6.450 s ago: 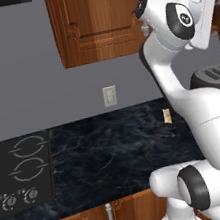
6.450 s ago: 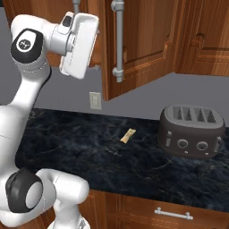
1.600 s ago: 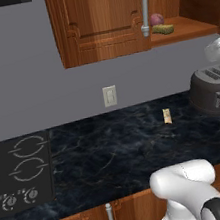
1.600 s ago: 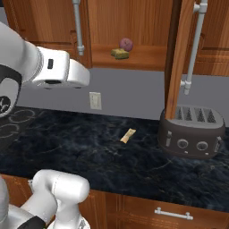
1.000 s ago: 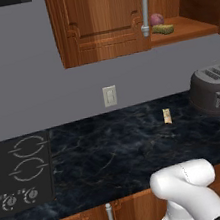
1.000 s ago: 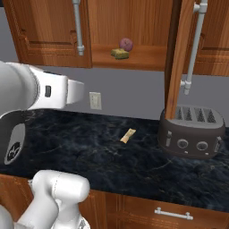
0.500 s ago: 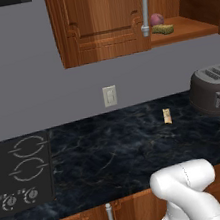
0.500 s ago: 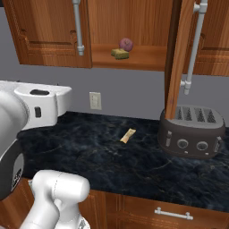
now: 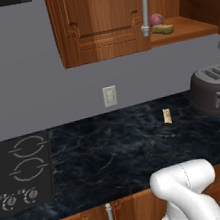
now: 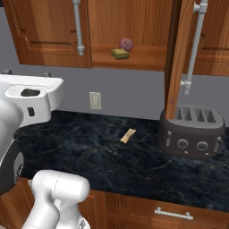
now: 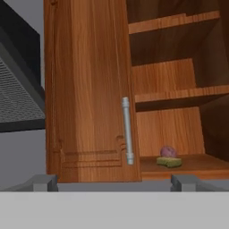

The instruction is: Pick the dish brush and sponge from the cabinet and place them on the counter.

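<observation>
The cabinet stands with its right door swung open. On its lowest shelf lies the sponge, a yellow block with a greenish underside, beside a purple-red ball. A slim tan piece lies on the black counter; it is too small to tell whether it is the dish brush. My gripper is open and empty, well back from the cabinet and below shelf height, facing the closed left door. My white hand hangs at the left over the counter.
A dark toaster stands on the counter under the open door. A black stovetop lies at the left, and a wall outlet plate is above the counter. Long silver bar handles jut from the doors. Drawers run below.
My hand has drifted left and well lower in the right base view and slid off the right edge of the left base view. The sponge, ball and tan piece have not moved.
</observation>
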{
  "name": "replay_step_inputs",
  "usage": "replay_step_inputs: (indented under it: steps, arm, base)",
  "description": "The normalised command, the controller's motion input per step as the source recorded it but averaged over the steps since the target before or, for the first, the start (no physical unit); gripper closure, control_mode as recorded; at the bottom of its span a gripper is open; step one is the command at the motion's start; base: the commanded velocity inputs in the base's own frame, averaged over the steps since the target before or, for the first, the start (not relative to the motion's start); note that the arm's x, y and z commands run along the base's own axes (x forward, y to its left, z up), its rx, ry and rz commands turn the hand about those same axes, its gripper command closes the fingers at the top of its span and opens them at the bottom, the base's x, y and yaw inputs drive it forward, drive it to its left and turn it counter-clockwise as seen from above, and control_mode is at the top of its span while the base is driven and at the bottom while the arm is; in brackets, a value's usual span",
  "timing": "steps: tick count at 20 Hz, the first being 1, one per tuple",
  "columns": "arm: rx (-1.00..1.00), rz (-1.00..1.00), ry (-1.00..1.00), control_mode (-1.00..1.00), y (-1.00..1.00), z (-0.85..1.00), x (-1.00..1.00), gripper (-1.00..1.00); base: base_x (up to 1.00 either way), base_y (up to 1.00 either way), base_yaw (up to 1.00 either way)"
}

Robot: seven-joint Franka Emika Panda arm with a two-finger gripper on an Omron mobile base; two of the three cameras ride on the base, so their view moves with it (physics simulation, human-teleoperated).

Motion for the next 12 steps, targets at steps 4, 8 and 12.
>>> replay_step_inputs:
  steps: [4,8,12]
  arm:
    - [0.04,0.0,-0.02,-1.0,0.08,0.02,0.22,-1.0]
    - [0.02,0.0,-0.03,-1.0,0.13,0.0,0.15,-1.0]
    - [0.0,0.0,-0.11,-1.0,0.03,0.0,0.03,-1.0]
  base:
    - [0.0,0.0,0.0]
    - [0.0,0.0,0.0]
    - [0.0,0.0,0.0]
